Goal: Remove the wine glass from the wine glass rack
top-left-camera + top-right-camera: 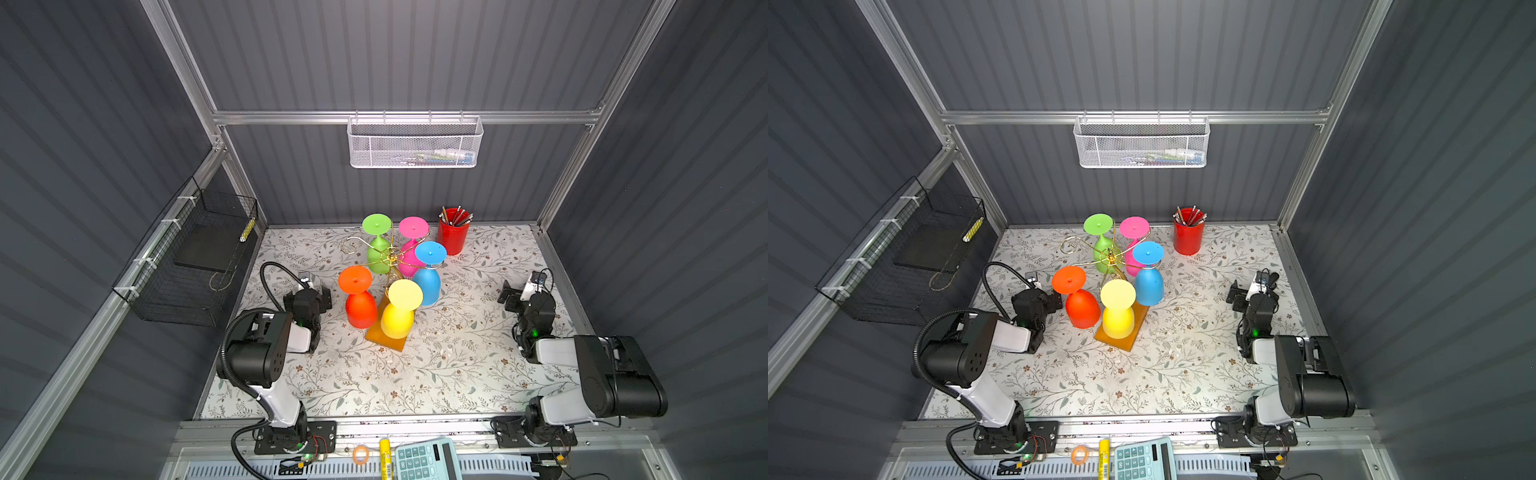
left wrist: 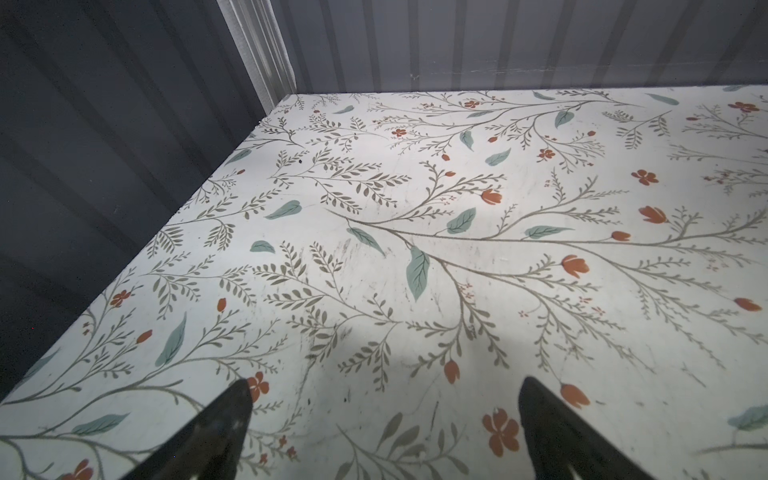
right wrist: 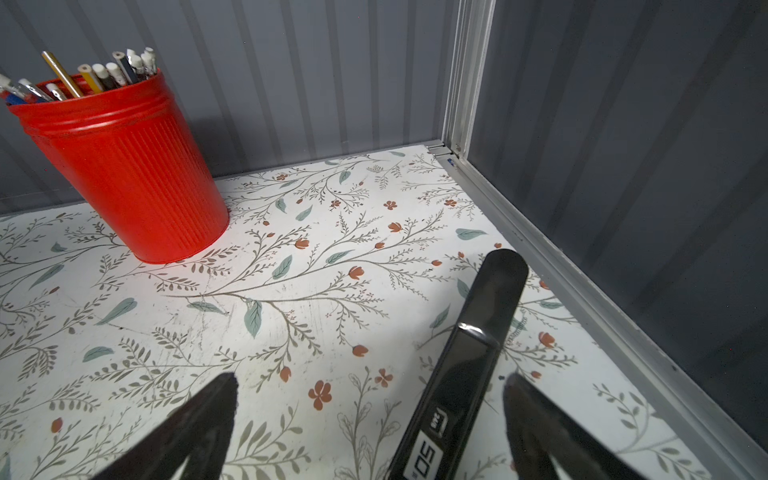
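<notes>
Little writing can be read: white figures "50" show on a slim glossy black bar (image 3: 469, 365) between the right gripper's (image 3: 368, 386) spread fingers. The small label beside them is too small to read, as are the pale blue calculator's (image 1: 426, 459) keys and the print on the yellow stick (image 1: 386, 457) at the front ledge.

The gold wire wine glass rack on its orange-brown wooden base (image 1: 392, 343) stands toward the back middle of the floral-patterned table (image 1: 415, 382). Five plastic wine glasses hang on it bowl down: green (image 1: 377, 224), pink (image 1: 413, 227), blue (image 1: 428, 282), orange-red (image 1: 360, 309) and yellow (image 1: 398, 318). One curled arm (image 1: 351, 245) at the back left is bare.

The left gripper (image 2: 382, 399) is spread wide with only table between its tips, near the orange-red glass. The right gripper, also holding nothing, sits near the table's right rail, well apart from the rack. A ribbed red metal cup of pencils (image 1: 453, 235) stands by the back wall, near the blue glass. The front half of the table is open.
</notes>
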Tool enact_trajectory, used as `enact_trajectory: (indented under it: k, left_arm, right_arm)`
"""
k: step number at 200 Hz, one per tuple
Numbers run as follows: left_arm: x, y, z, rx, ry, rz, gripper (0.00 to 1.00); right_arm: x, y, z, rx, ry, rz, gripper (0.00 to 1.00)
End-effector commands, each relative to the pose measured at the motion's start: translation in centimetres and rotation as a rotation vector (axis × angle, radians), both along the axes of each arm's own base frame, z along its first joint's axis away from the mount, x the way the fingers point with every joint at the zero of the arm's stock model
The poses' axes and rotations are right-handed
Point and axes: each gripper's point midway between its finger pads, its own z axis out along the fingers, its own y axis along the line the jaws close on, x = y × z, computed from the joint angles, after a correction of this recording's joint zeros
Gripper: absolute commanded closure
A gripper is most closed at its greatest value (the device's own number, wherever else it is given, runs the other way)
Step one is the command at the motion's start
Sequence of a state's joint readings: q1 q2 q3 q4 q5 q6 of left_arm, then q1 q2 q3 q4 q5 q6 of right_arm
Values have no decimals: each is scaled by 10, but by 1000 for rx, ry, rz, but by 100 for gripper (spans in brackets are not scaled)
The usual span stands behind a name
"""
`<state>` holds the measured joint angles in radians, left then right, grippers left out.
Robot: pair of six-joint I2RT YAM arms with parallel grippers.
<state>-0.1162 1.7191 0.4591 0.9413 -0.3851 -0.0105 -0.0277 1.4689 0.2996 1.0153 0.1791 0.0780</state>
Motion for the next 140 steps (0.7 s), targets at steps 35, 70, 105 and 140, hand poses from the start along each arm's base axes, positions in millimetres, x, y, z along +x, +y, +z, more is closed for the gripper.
enact_trajectory:
  k: [35, 70, 105, 140]
  left_arm:
    - [-3, 6, 8, -6, -26, 32, 0]
    - [0, 18, 36, 4, 24, 111, 0]
    - [3, 27, 64, -9, 120, 199, 0]
    - [-5, 29, 77, -66, 266, 265, 0]
  right_arm:
    - [-2, -3, 8, -7, -33, -26, 1]
    - [-6, -1, 17, -31, -41, -33, 1]
    - [-15, -5, 43, -68, -58, -110, 1]
    - [-27, -10, 73, 35, -70, -176, 1]
